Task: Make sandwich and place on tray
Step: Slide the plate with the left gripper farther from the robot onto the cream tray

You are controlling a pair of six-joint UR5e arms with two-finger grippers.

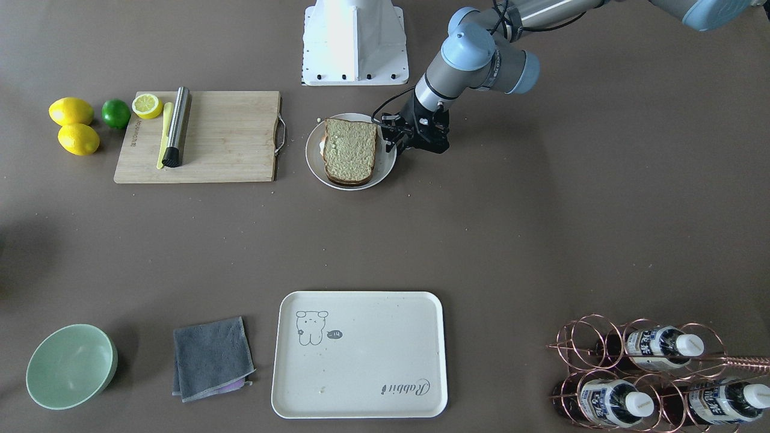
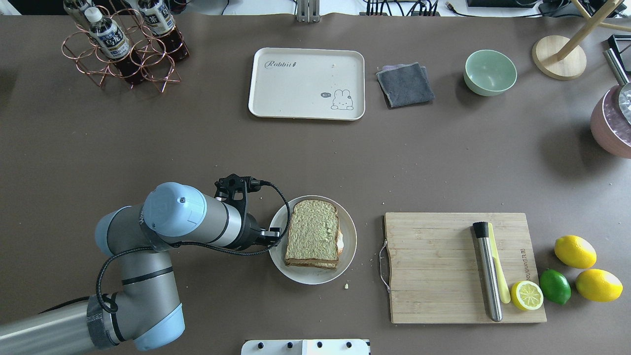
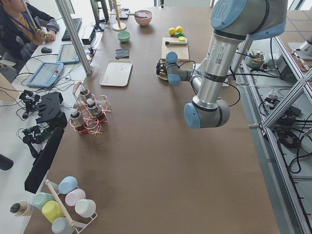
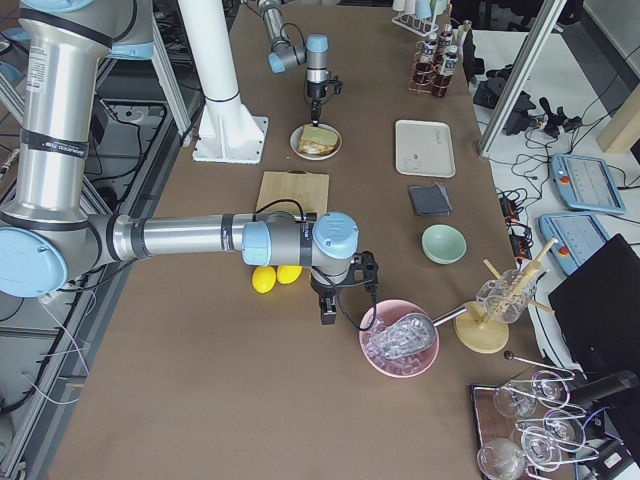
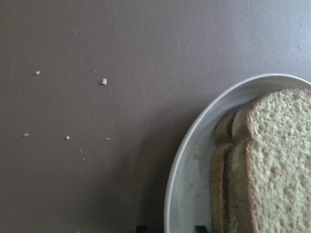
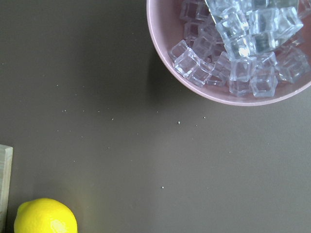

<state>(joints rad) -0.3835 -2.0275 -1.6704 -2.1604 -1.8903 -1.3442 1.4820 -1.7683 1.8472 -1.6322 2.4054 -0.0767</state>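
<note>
With the sandwich (image 2: 314, 232) apparently assembled on the white plate (image 2: 315, 277), the left claw (image 2: 275, 231), closing on the plate's nine o'clock rim, likely must next carry the plate to the tray (image 2: 306, 84) at twelve o'clock.

We see even, diffuse light and soft shadows beside the plate (image 1: 314, 165) and green bowl (image 1: 71, 367); the left wrist view is dimmer, the sandwich (image 5: 272, 165) slightly blurred.

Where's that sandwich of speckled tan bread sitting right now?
In the overhead view the sandwich lies on the round white plate, between the left gripper and the wooden cutting board.
</note>
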